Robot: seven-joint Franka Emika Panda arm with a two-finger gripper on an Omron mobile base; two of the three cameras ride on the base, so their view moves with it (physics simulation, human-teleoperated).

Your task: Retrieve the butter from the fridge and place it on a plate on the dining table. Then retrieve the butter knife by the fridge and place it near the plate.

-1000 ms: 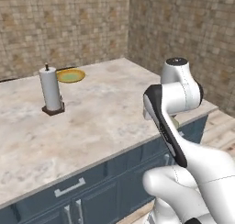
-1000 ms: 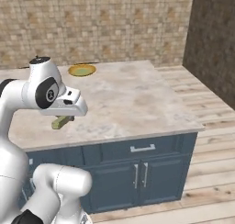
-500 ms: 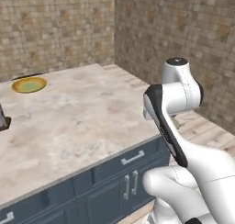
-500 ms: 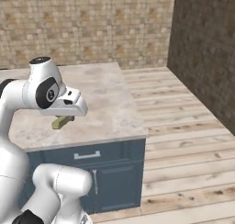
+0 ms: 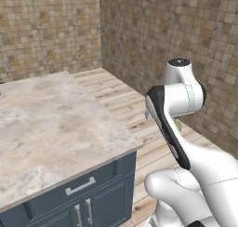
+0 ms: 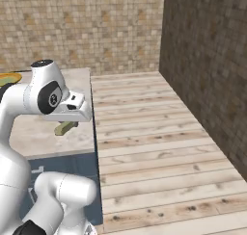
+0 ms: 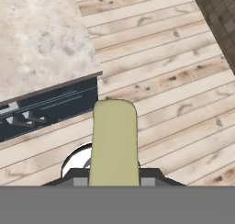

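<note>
One butter (image 7: 114, 142) stick in tool, dining table (image 5: 51, 123) beside

no readable text, labels or signs

Pale yellow-green butter (image 7: 114, 142), beige marbled dining table (image 5: 51, 128), dark blue base.

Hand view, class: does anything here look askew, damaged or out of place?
Nothing stands out. The butter sits straight and whole in the gripper, held above the wooden floor beside the table.
</note>
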